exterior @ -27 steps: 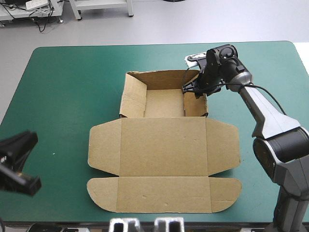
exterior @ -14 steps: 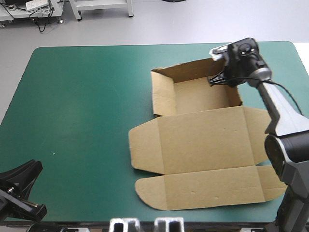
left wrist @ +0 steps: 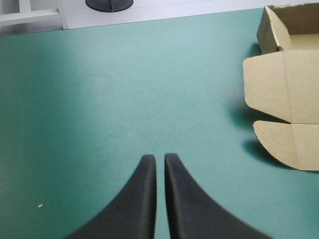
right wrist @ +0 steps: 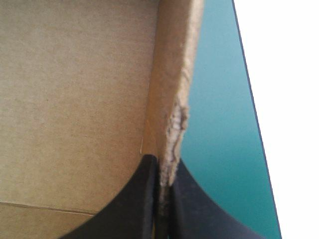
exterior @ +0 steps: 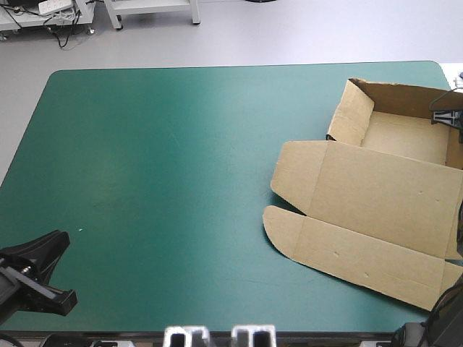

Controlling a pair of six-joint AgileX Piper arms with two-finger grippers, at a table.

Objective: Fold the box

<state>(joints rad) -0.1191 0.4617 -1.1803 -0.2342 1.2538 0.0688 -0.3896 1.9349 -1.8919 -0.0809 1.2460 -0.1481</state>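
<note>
**A:** Where was the box (exterior: 376, 199) found?

**B:** It was found at about 3 o'clock on the teal-green surface (exterior: 159, 166), hard by the right edge. It was laid out as an open tray (exterior: 401, 134), with walls raised at the 2 o'clock end. The lid (exterior: 369, 191) was spread flat from the tray toward 7 o'clock, with 1 rounded flap (exterior: 340, 249) at its near end.

**A:** How were the right jaws noted?

**B:** They were seen clamped on the box. In the right wrist view a frayed edge of the tray's wall (right wrist: 172, 89) was pinched between the 2 black fingers (right wrist: 142, 199). The tray's floor (right wrist: 75, 89) was seen on one side of that wall and teal-green cover on the other. In the high view only a small black part of these jaws was seen, at the tray's right wall.

**A:** And the left jaws?

**B:** They were seen closed, with only a thin slit between the fingers (left wrist: 132, 199) and nothing held. They were placed at about 8 o'clock, by the surface's near-left corner, over bare cover. The box was seen well apart from them, off toward 2 o'clock.
</note>
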